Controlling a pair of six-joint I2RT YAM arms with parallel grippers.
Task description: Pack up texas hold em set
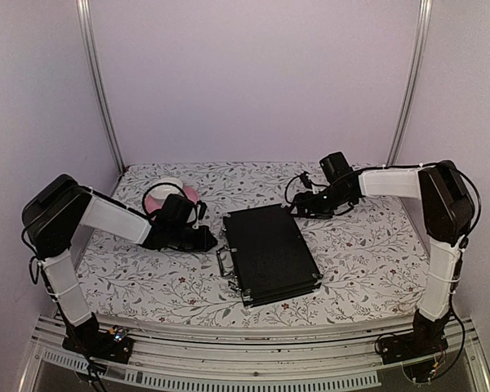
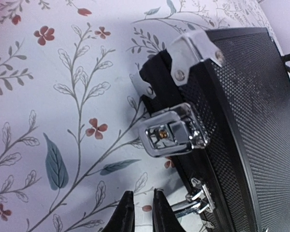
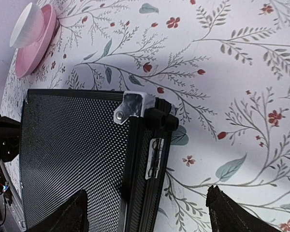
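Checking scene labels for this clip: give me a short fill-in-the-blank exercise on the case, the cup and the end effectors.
1. The black case lies ____ on the floral cloth, lid down.
2. The white cup sits on a ____ saucer.
3. The right end effector, holding nothing, is wide ____.
4. The case's metal latch shows in the ____ wrist view.

Missing words: closed; pink; open; left.
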